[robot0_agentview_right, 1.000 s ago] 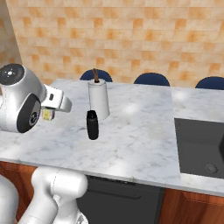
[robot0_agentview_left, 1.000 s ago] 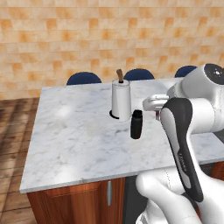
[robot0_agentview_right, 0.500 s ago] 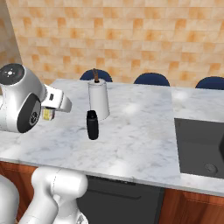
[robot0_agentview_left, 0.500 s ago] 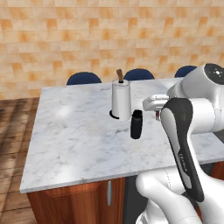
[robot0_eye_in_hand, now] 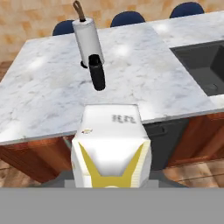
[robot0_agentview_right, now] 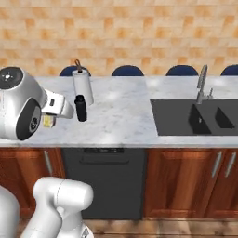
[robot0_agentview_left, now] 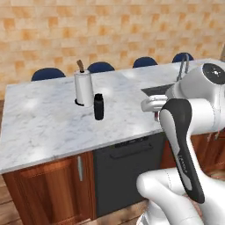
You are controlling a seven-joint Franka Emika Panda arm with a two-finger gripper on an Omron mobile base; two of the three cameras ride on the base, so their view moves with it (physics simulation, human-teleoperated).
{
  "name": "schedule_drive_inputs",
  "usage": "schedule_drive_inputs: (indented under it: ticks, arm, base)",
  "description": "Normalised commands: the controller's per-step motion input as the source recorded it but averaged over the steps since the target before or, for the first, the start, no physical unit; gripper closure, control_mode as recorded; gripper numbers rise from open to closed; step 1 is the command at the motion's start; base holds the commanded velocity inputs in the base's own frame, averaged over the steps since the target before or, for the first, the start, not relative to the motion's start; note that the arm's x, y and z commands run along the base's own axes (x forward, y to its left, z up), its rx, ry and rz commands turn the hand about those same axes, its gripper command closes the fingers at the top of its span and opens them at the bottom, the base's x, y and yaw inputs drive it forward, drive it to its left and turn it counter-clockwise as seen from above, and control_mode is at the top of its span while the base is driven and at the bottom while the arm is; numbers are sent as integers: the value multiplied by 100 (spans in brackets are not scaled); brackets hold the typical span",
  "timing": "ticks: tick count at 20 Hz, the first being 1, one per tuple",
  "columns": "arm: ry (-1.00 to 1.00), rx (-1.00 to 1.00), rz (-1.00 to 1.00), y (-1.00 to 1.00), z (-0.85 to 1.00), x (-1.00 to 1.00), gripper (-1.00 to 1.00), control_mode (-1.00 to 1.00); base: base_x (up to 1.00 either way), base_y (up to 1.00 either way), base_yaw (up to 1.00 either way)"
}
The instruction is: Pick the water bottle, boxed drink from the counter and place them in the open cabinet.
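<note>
My gripper (robot0_agentview_right: pixel 49 118) is shut on the boxed drink (robot0_eye_in_hand: pixel 111 148), a cream carton with yellow markings held in the air in front of the counter's (robot0_eye_in_hand: pixel 144 83) near edge. In the right base view the carton (robot0_agentview_right: pixel 46 123) peeks out pale yellow under the hand. The water bottle (robot0_eye_in_hand: pixel 97 72), tall and matte black, stands upright on the marble counter just in front of the paper-towel roll; I also see the bottle (robot0_agentview_left: pixel 99 107) from the left and the bottle (robot0_agentview_right: pixel 81 108) from the right. The open cabinet is out of view.
A white paper-towel roll (robot0_eye_in_hand: pixel 87 39) on a brown-tipped post stands behind the bottle. A black sink (robot0_agentview_right: pixel 195 116) with a faucet (robot0_agentview_right: pixel 202 83) lies in the counter to the right. Blue chair backs (robot0_agentview_right: pixel 128 70) line the far side. A dark dishwasher front (robot0_agentview_right: pixel 102 179) sits below.
The whole picture has shifted: the base has backed away from the counter and the sink has come into view. The carton stays in my shut gripper.
</note>
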Motion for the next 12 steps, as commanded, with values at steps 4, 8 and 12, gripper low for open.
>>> schedule_drive_inputs:
  ticks: [4, 8, 12]
  arm:
    - [0, 0, 0, 0, 0, 0, 100, 100]
    - [0, 0, 0, 0, 0, 0, 100, 100]
    - [0, 0, 0, 0, 0, 0, 100, 100]
  base:
    - [-41, -50, -60]
    - [-11, -37, -70]
    - [-1, -44, -70]
